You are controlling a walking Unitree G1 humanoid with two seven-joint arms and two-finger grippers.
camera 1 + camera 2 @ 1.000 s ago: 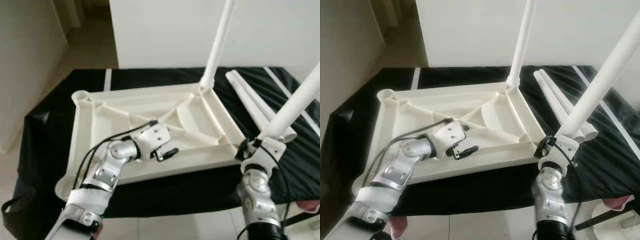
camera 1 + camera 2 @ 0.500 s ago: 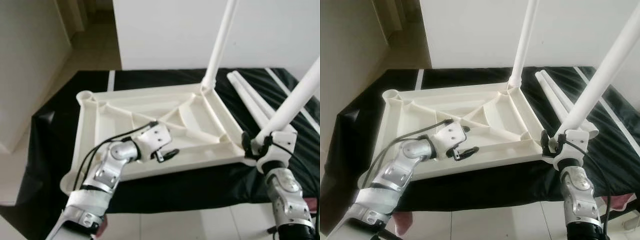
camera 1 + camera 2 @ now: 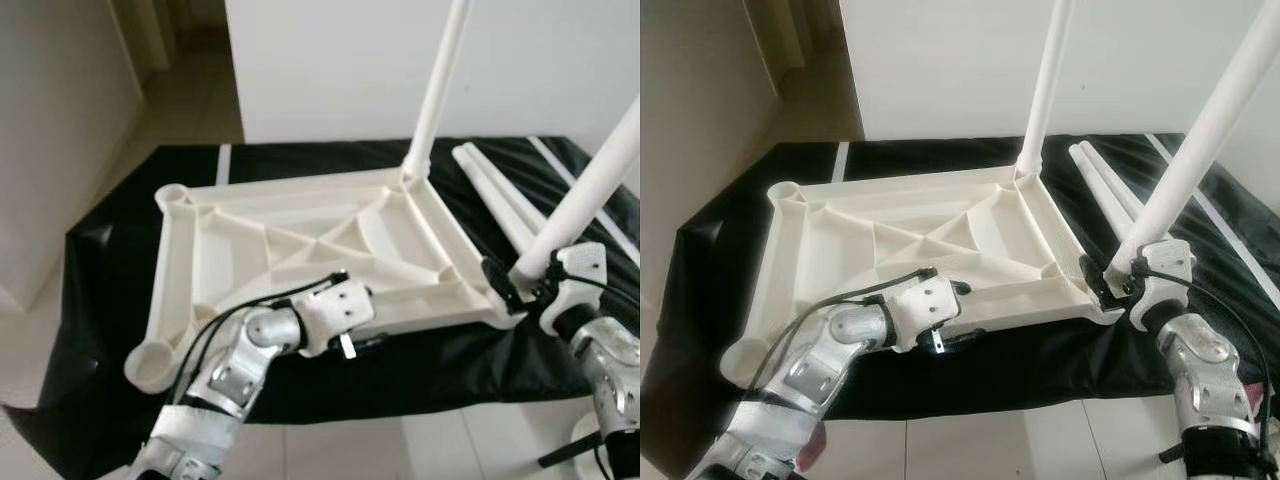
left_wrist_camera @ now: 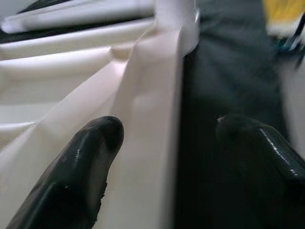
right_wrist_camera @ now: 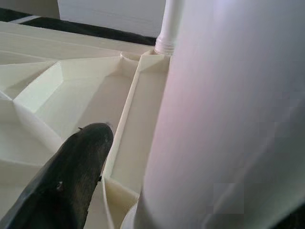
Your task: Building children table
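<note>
Left end effector [image 4: 167, 138] straddles tabletop [image 3: 300, 240] near edge.

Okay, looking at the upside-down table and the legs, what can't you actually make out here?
- Whether the tilted leg is seated in the tabletop corner socket: the right gripper covers the joint.
- Tops of both legs, including the standing leg: cut off by the upper edge, eye views.
- Left gripper: its jaws straddle the near rim; actual contact is unclear, blurred in the left wrist view.
</note>
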